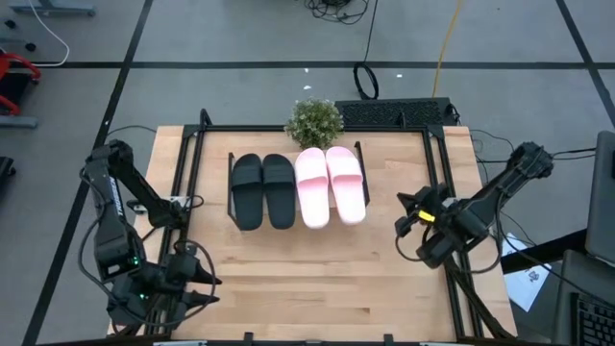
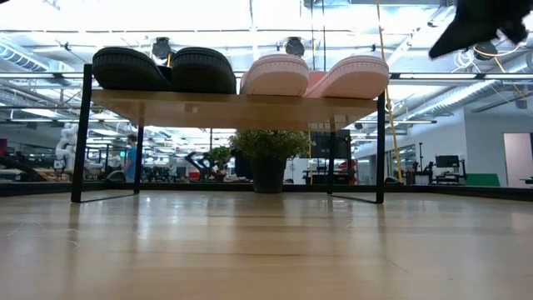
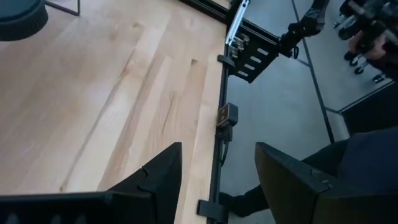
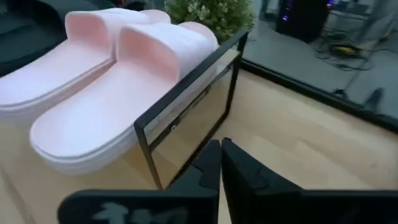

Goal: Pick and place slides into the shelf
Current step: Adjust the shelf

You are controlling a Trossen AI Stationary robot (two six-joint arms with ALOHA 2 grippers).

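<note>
- shelf (image 1: 298,226) top board almost fully covered by the slides from above; only slivers show
- black slides (image 2: 162,70) in low view: just the heel ends, straps hidden
- right gripper (image 2: 483,25) cut off by the low view's top corner, blurred dark shape
- plant (image 4: 211,12) cropped at the right wrist view's edge
- black slide (image 3: 22,18) cropped at a corner of the left wrist view, possibly its heel
- room behind the shelf is a large lab

No text, label, brand, number or sign can be read anywhere here, except part of the brand TROSSEN on the left arm.
</note>
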